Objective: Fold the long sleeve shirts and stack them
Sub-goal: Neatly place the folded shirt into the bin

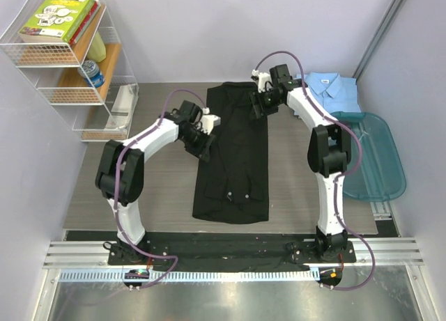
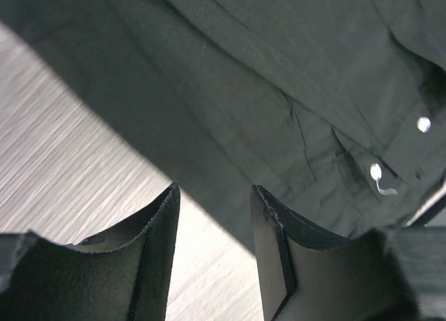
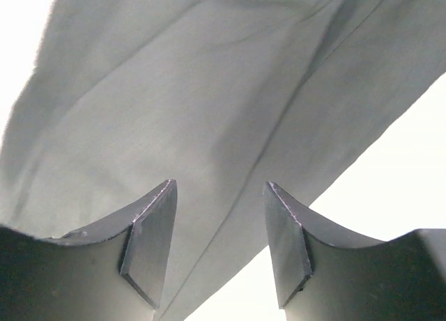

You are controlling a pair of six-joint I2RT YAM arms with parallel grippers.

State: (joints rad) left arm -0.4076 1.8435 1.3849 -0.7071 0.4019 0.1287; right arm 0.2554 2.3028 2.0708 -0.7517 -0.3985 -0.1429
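The black long sleeve shirt [image 1: 233, 168] lies flat mid-table, folded into a long narrow strip with its collar end at the back. My left gripper [image 1: 207, 150] is low at the strip's left edge. In the left wrist view that gripper [image 2: 214, 189] is open over bare table, with the black cloth [image 2: 279, 91] and its pale buttons [image 2: 375, 171] just ahead. My right gripper [image 1: 258, 108] is at the strip's upper right edge. It stands open [image 3: 220, 185] above the cloth [image 3: 209, 91], pinching nothing. The light blue shirt [image 1: 334, 90] lies folded at the back right.
A teal plastic tub [image 1: 380, 161] sits at the right, beside the right arm. A white wire shelf [image 1: 70, 63] with books and a bottle stands at the back left. A metal rail [image 1: 223, 255] runs along the near edge.
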